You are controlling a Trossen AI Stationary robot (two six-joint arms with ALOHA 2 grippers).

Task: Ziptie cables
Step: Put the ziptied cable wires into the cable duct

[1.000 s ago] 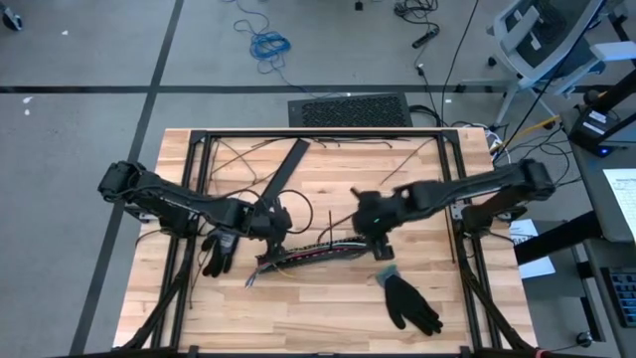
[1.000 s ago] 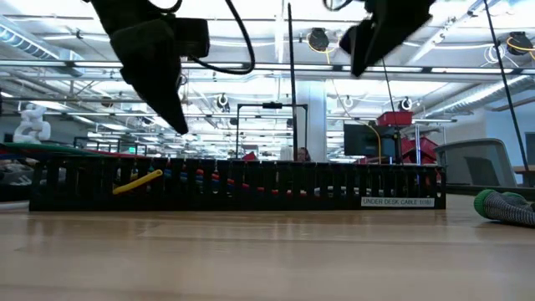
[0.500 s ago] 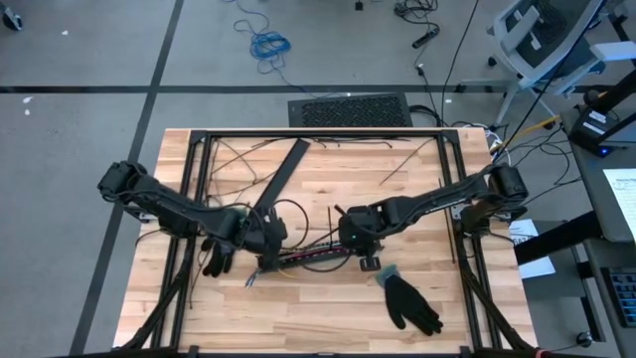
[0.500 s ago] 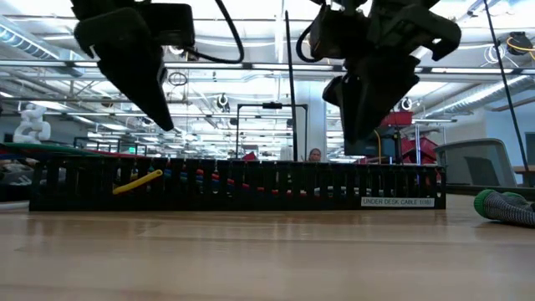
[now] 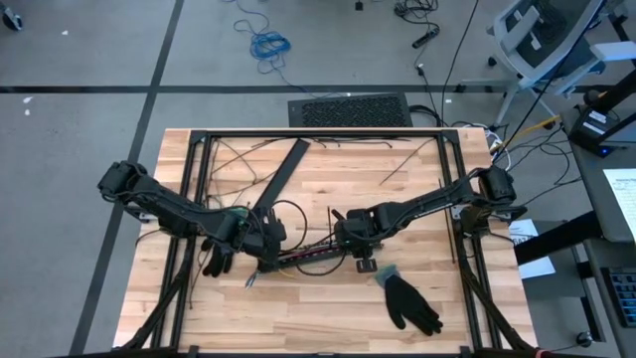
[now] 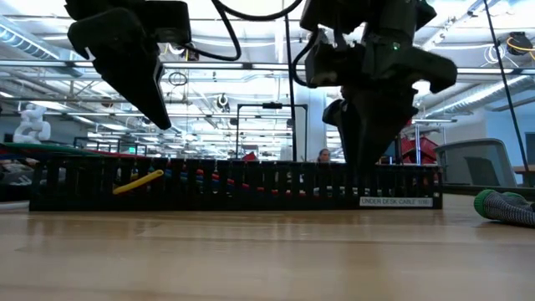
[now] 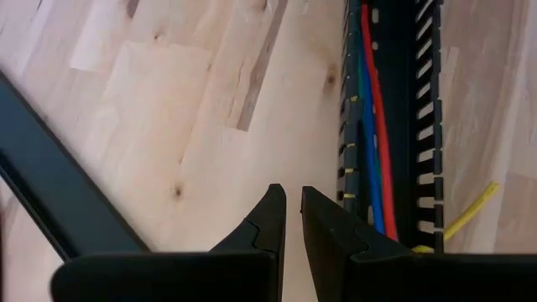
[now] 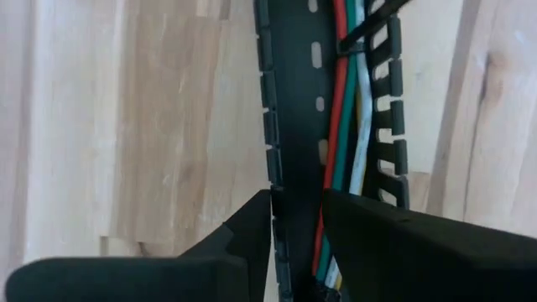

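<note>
The long black slotted plastic tray lies on the wooden counter and holds the thin red, blue, green and white cables. The right gripper has its jaws slightly apart, astride one tray wall. The left gripper, jaws almost closed and empty, hangs just beside the tray's left end.
</note>
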